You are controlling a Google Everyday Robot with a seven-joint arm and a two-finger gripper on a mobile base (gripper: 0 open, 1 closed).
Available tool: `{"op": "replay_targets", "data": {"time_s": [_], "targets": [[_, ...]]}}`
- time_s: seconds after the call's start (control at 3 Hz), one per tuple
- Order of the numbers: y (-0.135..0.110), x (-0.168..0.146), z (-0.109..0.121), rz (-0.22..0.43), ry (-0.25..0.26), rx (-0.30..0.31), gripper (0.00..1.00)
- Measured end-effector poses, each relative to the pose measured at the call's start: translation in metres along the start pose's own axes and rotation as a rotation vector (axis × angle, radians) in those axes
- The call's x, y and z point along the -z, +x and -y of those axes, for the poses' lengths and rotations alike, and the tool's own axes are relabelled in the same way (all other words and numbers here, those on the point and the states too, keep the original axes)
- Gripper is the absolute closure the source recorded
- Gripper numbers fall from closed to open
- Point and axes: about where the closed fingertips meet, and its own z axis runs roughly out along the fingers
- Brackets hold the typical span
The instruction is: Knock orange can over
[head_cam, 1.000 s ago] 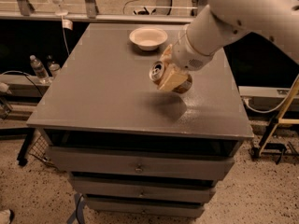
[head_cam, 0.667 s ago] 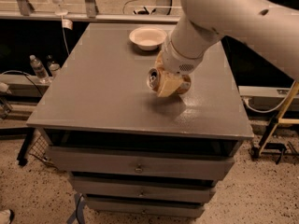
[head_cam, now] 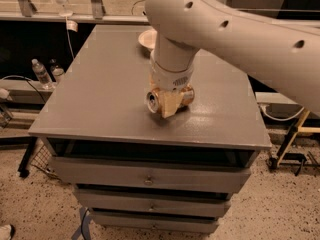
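The orange can [head_cam: 153,102] lies on its side near the middle of the tabletop [head_cam: 100,94], clasped by the gripper [head_cam: 170,101], so the tipping looks done and the next move, I judge, calls for releasing it and lifting clear.

orange can [head_cam: 154,102] shiny metal; gripper [head_cam: 169,106] on it, smooth plastic; table [head_cam: 100,94] matt
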Motion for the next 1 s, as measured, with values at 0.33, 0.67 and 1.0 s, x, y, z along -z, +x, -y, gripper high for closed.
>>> {"op": "replay_targets", "data": {"time_s": [0.33, 0.67, 1.0], "targets": [[-0.0022, -0.0015, -0.0015, -0.007, -0.012, 0.019, 0.87], [-0.0028, -0.0019, -0.0017, -0.008, -0.013, 0.021, 0.64], [-0.0033, -0.0022, -0.0021, -0.008, -0.014, 0.022, 0.41]]}}
